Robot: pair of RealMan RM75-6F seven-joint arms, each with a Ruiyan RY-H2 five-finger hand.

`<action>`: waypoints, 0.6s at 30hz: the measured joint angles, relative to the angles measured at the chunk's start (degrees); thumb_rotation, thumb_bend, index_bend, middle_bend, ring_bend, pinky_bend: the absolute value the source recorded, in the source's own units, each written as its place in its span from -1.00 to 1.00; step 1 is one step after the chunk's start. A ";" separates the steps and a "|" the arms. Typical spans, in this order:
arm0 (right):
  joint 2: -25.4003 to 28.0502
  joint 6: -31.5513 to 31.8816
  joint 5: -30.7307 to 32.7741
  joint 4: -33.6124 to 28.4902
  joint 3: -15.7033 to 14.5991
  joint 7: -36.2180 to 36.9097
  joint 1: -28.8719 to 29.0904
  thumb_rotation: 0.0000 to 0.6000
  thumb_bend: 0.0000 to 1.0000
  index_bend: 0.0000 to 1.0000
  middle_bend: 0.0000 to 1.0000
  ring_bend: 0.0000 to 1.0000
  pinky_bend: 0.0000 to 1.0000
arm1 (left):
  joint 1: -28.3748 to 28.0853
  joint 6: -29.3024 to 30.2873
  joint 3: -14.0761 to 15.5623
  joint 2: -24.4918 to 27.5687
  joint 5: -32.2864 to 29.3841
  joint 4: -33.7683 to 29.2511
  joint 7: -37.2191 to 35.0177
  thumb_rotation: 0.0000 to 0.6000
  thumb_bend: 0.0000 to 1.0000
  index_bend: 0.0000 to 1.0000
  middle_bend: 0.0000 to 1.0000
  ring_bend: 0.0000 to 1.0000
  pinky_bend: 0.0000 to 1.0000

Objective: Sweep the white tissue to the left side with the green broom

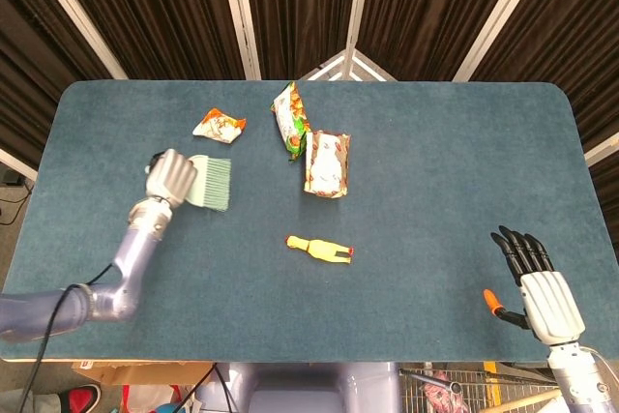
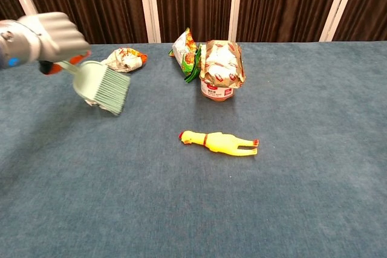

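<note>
My left robot hand [image 2: 51, 35] grips the green broom [image 2: 101, 90] by its handle; the white tissue [image 2: 92, 102], light and crumpled, hides behind soft bristles. Right robot hand [image 1: 537, 282] rests open.

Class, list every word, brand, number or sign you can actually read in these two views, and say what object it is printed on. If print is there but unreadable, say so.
No text can be read in either view.
Tub with a snack packet on top: red label band and printed packet, too small and blurred to read.
Green snack bag: coloured print, unreadable.
Small orange and white packet: print blurred, unreadable.
Green broom, rubber chicken: no markings visible.
</note>
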 measured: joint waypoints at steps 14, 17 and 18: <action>-0.48 -0.33 -0.16 -0.14 0.14 -1.05 0.31 1.00 -0.31 -1.00 -1.00 -1.00 -1.00 | 3.36 1.50 -1.08 12.62 5.76 -2.25 -11.22 1.00 0.64 0.45 0.84 0.94 0.90; -0.40 -0.21 -0.03 -0.06 0.19 -0.82 0.24 1.00 -0.31 -1.00 -1.00 -1.00 -1.00 | 2.67 1.50 -2.32 10.35 5.64 -2.50 -11.29 1.00 0.64 0.45 0.84 0.94 0.90; -0.38 -0.20 0.06 -0.03 0.21 -0.70 0.22 1.00 -0.31 -1.00 -1.00 -1.00 -1.00 | 2.36 1.44 -2.55 8.92 5.36 -2.42 -10.88 1.00 0.64 0.45 0.84 0.94 0.90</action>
